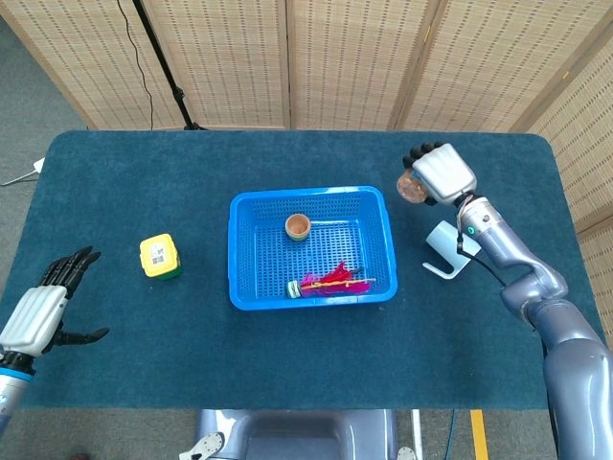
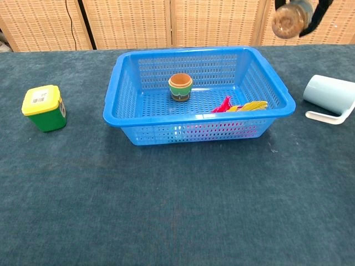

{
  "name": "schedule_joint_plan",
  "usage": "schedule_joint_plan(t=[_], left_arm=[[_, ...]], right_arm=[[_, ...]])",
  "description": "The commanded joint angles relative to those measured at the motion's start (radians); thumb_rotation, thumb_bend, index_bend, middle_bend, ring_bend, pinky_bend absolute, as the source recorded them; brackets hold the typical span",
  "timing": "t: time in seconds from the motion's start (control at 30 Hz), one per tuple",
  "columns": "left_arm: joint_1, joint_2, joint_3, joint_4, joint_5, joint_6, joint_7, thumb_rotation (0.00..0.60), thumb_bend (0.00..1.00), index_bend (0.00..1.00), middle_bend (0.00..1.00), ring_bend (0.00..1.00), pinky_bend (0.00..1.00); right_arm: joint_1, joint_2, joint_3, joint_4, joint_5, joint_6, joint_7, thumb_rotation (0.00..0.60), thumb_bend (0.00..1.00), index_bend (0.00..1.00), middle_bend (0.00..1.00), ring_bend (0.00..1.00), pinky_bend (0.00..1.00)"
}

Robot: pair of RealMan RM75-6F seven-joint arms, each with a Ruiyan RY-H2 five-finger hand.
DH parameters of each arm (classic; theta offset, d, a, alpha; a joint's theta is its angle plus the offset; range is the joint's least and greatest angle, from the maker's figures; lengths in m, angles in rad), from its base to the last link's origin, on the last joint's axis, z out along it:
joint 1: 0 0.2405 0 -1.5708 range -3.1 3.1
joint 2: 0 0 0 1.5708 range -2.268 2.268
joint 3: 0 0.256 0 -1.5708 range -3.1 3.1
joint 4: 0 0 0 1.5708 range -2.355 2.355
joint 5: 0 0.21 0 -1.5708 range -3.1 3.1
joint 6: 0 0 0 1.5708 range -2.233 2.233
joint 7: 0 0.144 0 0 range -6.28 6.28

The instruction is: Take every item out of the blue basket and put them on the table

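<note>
Your basket [image 1: 383,225] sits mid-table, with a small pot [image 1: 298,226] toward its back and a feathered shuttlecock [image 1: 329,283] along its front wall. The lidded container [image 1: 159,257] lies left of it, the mug [image 1: 450,245] right.

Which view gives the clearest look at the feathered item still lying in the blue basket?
The head view: it looks straight down on the feathered item, showing its green base and spread pink and yellow feathers. The chest view shows only red and yellow feather tips above the blue basket wall; the rest shows only dimly through the mesh.
</note>
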Motion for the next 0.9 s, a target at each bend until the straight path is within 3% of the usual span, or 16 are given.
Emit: schedule_joint_plan(t=[0.03, 0.1, 0.17, 0.2, 0.27, 0.37, 0.63, 0.9], left_arm=[[-0.003, -0.002, -0.002, 0.000, -0.008, -0.004, 0.005, 0.600, 0.02, 0.00, 0.00, 0.00, 0.00], [-0.004, -0.003, -0.003, 0.000, -0.011, -0.005, 0.007, 0.600, 0.02, 0.00, 0.00, 0.00, 0.00], [-0.004, -0.003, -0.003, 0.000, -0.014, -0.005, 0.010, 0.600, 0.02, 0.00, 0.00, 0.00, 0.00], [-0.005, -0.003, -0.003, 0.000, -0.016, -0.006, 0.011, 0.600, 0.02, 0.00, 0.00, 0.00, 0.00], [-0.006, -0.004, -0.003, 0.000, -0.019, -0.009, 0.012, 0.600, 0.02, 0.00, 0.00, 0.00, 0.00], [-0.006, -0.003, -0.002, -0.001, -0.017, -0.008, 0.012, 0.600, 0.02, 0.00, 0.00, 0.00, 0.00], [-0.006, -0.001, -0.001, -0.001, -0.012, -0.008, 0.007, 0.600, 0.02, 0.00, 0.00, 0.00, 0.00], [-0.003, 0.005, 0.003, 0.000, 0.004, -0.001, -0.007, 0.600, 0.02, 0.00, 0.00, 0.00, 0.00]], right_arm=[[-0.016, -0.030, 0.005, 0.008, 0.022, -0.061, 0.017, 0.600, 0.42, 0.57, 0.48, 0.34, 0.40], [-0.020, -0.047, 0.005, 0.014, 0.027, -0.087, 0.029, 0.600, 0.42, 0.56, 0.47, 0.34, 0.40], [-0.024, -0.062, 0.004, 0.019, 0.027, -0.101, 0.042, 0.600, 0.38, 0.44, 0.38, 0.27, 0.35], [-0.025, -0.069, 0.001, 0.019, 0.026, -0.111, 0.054, 0.600, 0.34, 0.38, 0.32, 0.21, 0.32], [-0.019, -0.070, -0.009, 0.008, 0.021, -0.157, 0.086, 0.600, 0.11, 0.15, 0.10, 0.04, 0.19], [0.000, -0.053, -0.014, -0.026, 0.022, -0.228, 0.114, 0.600, 0.00, 0.01, 0.00, 0.00, 0.06], [0.014, 0.052, 0.062, -0.214, 0.075, -0.199, 0.037, 0.600, 0.00, 0.00, 0.00, 0.00, 0.01], [0.023, 0.234, 0.166, -0.599, 0.169, -0.185, -0.069, 0.600, 0.00, 0.00, 0.00, 0.00, 0.00]])
